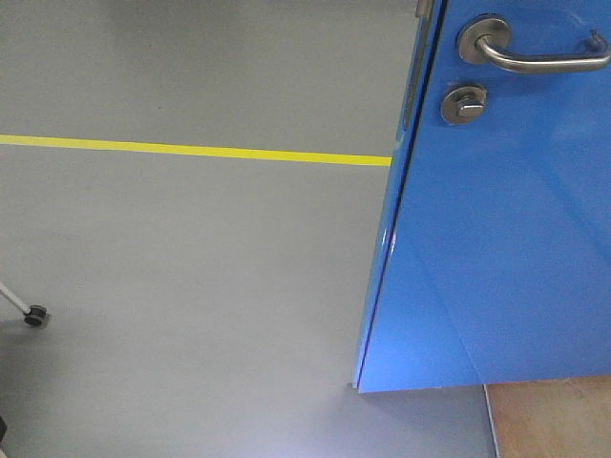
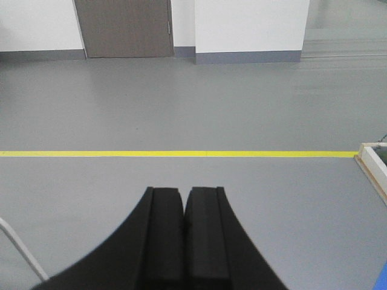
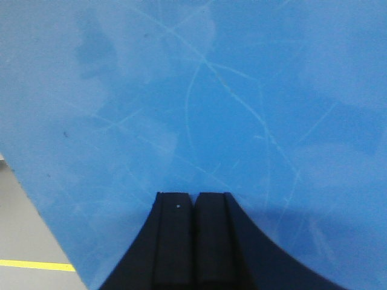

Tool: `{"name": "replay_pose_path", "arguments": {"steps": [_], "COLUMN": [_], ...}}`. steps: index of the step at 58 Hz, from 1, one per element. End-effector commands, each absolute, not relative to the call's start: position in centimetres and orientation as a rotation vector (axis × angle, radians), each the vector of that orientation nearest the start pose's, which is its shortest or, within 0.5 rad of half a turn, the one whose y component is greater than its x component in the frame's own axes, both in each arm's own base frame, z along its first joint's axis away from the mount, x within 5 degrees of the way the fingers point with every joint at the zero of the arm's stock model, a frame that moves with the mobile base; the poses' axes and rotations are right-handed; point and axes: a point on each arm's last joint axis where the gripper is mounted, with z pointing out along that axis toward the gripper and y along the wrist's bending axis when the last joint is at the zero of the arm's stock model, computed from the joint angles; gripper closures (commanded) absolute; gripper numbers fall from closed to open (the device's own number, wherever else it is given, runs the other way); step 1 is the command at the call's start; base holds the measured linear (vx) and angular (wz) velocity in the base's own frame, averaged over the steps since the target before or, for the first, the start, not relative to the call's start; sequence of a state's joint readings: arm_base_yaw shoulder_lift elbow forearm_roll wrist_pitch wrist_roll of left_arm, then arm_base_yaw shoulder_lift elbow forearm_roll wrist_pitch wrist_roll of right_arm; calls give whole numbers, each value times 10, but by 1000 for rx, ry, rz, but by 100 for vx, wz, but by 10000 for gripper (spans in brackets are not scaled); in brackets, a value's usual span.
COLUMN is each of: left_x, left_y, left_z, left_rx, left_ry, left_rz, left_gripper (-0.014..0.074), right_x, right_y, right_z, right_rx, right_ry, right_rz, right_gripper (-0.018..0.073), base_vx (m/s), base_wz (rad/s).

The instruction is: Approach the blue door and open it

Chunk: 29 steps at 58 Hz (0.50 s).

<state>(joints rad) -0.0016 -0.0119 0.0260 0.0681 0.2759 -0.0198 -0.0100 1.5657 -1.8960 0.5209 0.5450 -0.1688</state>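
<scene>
Grey floor [image 1: 191, 286] with a yellow tape line [image 1: 191, 150] is filling your front view. The blue door [image 1: 496, 239] is standing at right, its lever handle [image 1: 535, 52] and thumb-turn lock [image 1: 464, 102] up top. Your right gripper [image 3: 194, 202] is pointing at the door face, pads together, holding nothing. Your left gripper [image 2: 183, 196] is facing open floor, likewise pressed closed and empty.

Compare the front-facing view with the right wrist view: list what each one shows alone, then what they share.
Only the front-facing view shows the silver lever handle, the round lock below it, the door's edge and bottom corner, a small caster wheel and a tan floor patch. Only the right wrist view shows the right gripper, jaws together, close to the scratched door face. Both show the blue door, the grey floor and the yellow floor line.
</scene>
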Motion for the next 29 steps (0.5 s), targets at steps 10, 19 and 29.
{"name": "replay_pose_path", "arguments": {"steps": [10,19,29], "left_x": [54,54,54], "left_y": [1,1,1], "left_z": [197,197,197], "left_rx": [29,29,29], "left_ry": [1650,1650,1650], "left_rz": [33,33,33], "left_gripper": [524,524,524], "right_x": [333,333,333], "right_y": [16,16,16], "right_z": [545,545,545], "right_rx": [57,57,57], "right_ry": [1519,1519,1519], "right_rz": [396,396,396], "right_gripper": [547,547,547], "base_vx": [19,19,19], "base_wz": [-1,0,0]}}
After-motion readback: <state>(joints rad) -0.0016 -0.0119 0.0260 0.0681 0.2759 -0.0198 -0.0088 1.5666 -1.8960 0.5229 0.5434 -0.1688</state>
